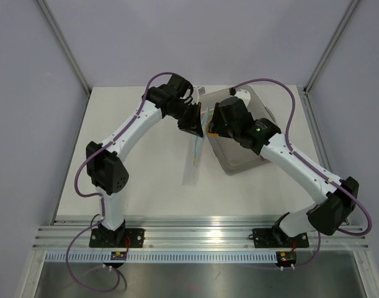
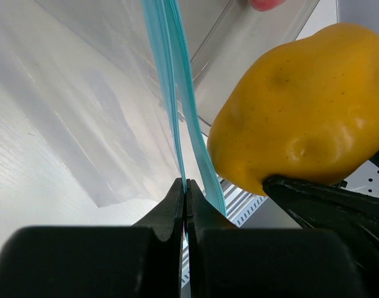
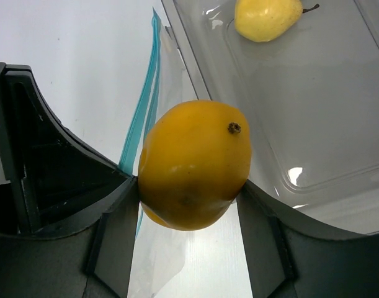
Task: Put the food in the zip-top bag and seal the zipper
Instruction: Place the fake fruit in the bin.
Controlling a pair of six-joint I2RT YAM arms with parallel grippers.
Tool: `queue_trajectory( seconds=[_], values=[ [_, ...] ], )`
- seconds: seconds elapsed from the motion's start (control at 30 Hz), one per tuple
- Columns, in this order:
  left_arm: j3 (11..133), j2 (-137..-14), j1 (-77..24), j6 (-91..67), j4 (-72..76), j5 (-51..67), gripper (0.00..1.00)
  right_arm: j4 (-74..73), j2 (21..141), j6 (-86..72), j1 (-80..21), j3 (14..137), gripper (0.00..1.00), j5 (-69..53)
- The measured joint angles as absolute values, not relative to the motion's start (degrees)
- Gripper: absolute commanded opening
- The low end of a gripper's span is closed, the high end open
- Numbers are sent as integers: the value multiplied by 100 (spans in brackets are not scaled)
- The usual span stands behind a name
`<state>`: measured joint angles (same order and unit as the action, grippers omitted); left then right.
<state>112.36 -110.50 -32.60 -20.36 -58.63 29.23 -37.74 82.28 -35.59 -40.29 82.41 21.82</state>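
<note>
My right gripper (image 3: 188, 186) is shut on the orange toy fruit (image 3: 195, 162) and holds it just to the right of the open mouth of the clear zip-top bag (image 3: 167, 93). My left gripper (image 2: 186, 192) is shut on one lip of the bag's light blue zipper (image 2: 177, 112), holding the bag's mouth up. The orange fruit (image 2: 301, 112) is right beside that lip. In the top view both grippers meet at the bag's top edge (image 1: 201, 127) and the bag (image 1: 194, 162) trails toward me. A yellow fruit (image 3: 267, 17) lies in the grey tray. A red-pink fruit (image 2: 267, 3) barely shows. The green one is out of view.
The grey translucent tray (image 1: 251, 152) sits right of the bag, under my right wrist; its wall (image 3: 195, 68) runs close along the bag. Metal frame posts (image 1: 65, 46) stand at the table's back corners.
</note>
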Motion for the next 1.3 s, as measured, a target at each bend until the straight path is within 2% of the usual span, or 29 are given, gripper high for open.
queue_trajectory(
  seconds=[0.17, 0.3, 0.47, 0.57, 0.6, 0.7, 0.73, 1.1, 1.3],
  values=[
    [11236, -11050, -3260, -2036, -5852, 2926, 0, -3756, 8291, -3559, -3793, 8215, 29, 2005],
    [11233, -11034, -3260, -2038, -5846, 2923, 0, -3623, 8357, -3514, -2995, 7832, 29, 1780],
    [11233, -11030, -3260, -2126, -5804, 2915, 0, -3618, 9146, -3301, -2539, 7684, 31, 1693],
    [11233, -11030, -3260, -2193, -5736, 2915, 0, -3616, 9644, -3242, -2561, 7572, 49, 1546],
    [11233, -11030, -3260, -2211, -5717, 2912, 0, -3612, 9767, -3232, -2563, 7502, 64, 1511],
    [11222, -11030, -3260, -2241, -5688, 2906, 0, -3662, 9922, -3225, -2571, 7367, 78, 1437],
    [11209, -11030, -3260, -2244, -5684, 2897, 0, -3691, 9915, -3218, -2571, 7352, 80, 1426],
    [11161, -11030, -3260, -2250, -5682, 2856, 0, -3697, 8239, -3223, -2606, 7734, 80, 1201],
    [11146, -11030, -3260, -2252, -5680, 2851, 0, -3634, 8132, -3236, -3214, 8130, 79, 950]
  ],
)
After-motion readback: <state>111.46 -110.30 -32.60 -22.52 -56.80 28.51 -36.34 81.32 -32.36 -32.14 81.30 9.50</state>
